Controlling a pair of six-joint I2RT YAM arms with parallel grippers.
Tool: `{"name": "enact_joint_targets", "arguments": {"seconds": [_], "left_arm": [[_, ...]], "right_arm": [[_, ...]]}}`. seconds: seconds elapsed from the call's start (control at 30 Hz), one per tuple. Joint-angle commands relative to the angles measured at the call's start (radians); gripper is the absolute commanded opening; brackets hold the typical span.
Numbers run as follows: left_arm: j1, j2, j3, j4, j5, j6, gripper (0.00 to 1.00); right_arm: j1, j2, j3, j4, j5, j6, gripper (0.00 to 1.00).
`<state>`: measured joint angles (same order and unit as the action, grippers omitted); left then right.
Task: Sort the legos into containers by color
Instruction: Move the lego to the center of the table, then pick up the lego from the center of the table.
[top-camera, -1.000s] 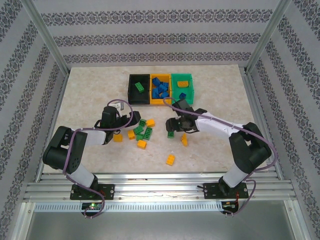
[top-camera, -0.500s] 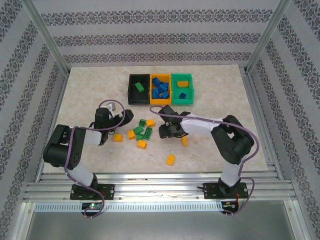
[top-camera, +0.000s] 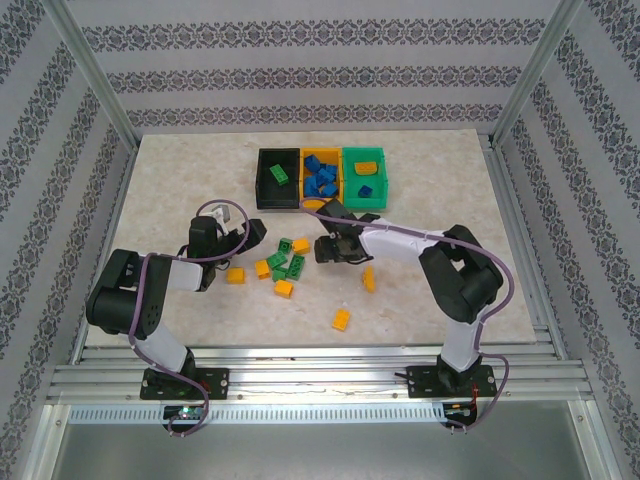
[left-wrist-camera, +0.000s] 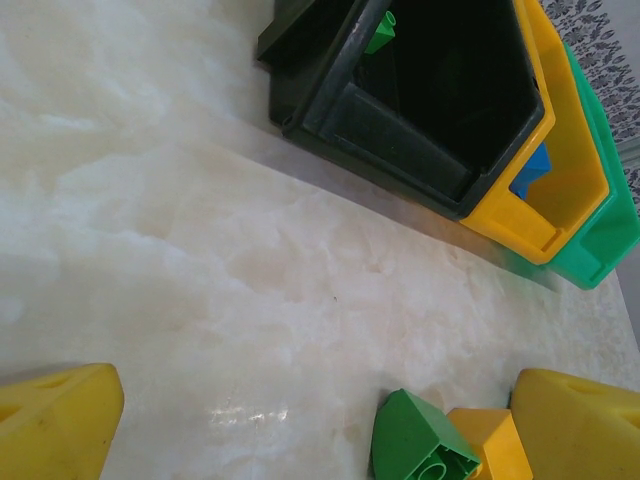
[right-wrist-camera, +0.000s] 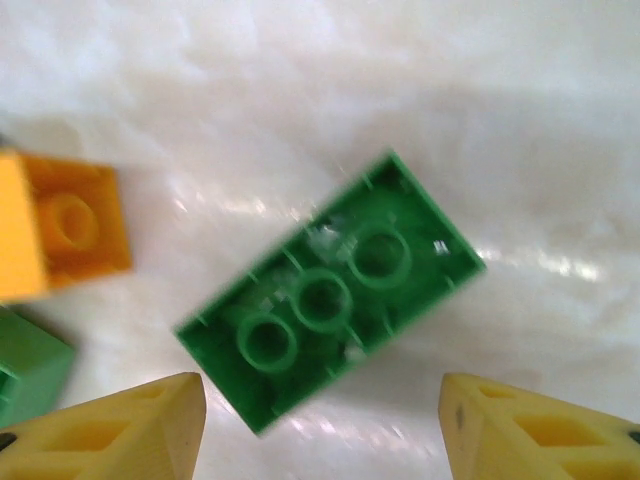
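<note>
Currently targeted: green brick (right-wrist-camera: 325, 295), lying flat on the surface (top-camera: 180, 180) on the near side of the bins, just beside an orange brick (right-wrist-camera: 75, 225).
Right tool (right-wrist-camera: 320, 430): released, fingers apart above the green brick, not touching it.
Left tool (left-wrist-camera: 320, 430): released wide, nothing between its fingers.
Handling: likely light, rigid and slick; pinch across the long flat sides. It lies diagonal to the jaws, so it may swivel.
Materials: glossy hard plastic, three round tubes facing up; marbled, shiny surface.
Bins: black bin (top-camera: 278, 203), yellow-orange bin (top-camera: 320, 151), green bin (top-camera: 384, 180), side by side.
</note>
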<state>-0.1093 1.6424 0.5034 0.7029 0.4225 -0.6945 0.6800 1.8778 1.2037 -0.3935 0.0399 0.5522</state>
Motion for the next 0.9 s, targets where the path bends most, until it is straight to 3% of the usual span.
{"name": "enact_joint_targets", "arguments": {"seconds": [0.0,0.3,0.37,0.47,0.57,0.87], "left_arm": [[0.01,-0.034,0.0,-0.029,0.009,-0.01,1.0],[0.01,-0.041,-0.008,-0.013,0.017,-0.016,1.0],[0.009,-0.039,-0.007,-0.013,0.016,-0.016,1.0],[0.008,-0.041,-0.009,-0.013,0.016,-0.02,1.0],[0.008,-0.039,-0.006,-0.011,0.019,-0.017,1.0],[0.008,-0.016,-0.003,0.002,0.032,-0.036,1.0]], "right_arm": [[-0.006,0.053,0.065,0.021,-0.028,0.014,0.65],[-0.033,0.151,0.148,-0.017,0.043,0.003,0.64],[-0.033,0.167,0.17,-0.032,0.052,-0.013,0.58],[-0.028,0.173,0.185,-0.044,0.068,-0.033,0.4],[-0.024,0.159,0.183,-0.037,0.062,-0.041,0.34],[-0.005,0.181,0.371,-0.043,-0.006,-0.109,0.34]]}}
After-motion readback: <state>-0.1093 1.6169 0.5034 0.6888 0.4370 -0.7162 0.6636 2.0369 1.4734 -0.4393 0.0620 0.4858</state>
